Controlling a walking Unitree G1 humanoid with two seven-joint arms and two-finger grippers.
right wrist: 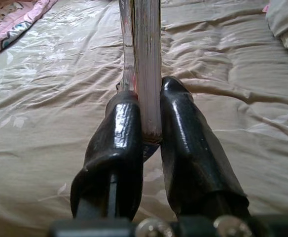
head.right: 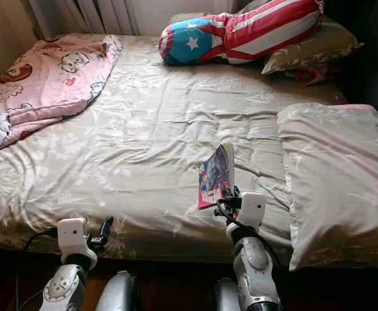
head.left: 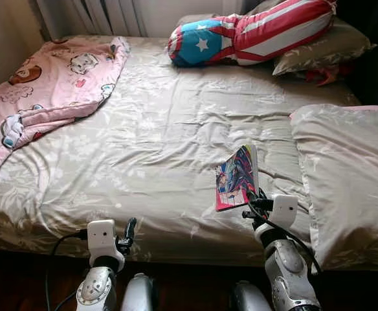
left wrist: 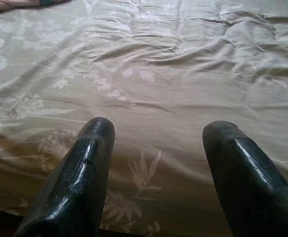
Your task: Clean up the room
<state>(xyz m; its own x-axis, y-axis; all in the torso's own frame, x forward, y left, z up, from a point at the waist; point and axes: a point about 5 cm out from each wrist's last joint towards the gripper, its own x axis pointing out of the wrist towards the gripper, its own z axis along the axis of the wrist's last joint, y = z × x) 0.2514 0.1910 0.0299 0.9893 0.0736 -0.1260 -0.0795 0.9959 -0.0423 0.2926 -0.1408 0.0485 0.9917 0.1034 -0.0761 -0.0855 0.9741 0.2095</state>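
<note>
The comic book (head.left: 237, 177) stands on edge above the near side of the bed (head.left: 156, 136), clamped by its open page-edge side in the right gripper (right wrist: 149, 129), whose fingers press both covers; the step in hand looks like carrying it off the bedding; next it needs a proper resting place, none yet visible. At nine o'clock from it the left gripper (left wrist: 159, 143) hangs spread wide, empty; a pillow (head.left: 347, 175) lies at three o'clock, a pink blanket (head.left: 46, 91) at ten.

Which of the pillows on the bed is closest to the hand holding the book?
The plain beige pillow just beside the right gripper and its book; the striped star pillow lies away at the headboard.
</note>
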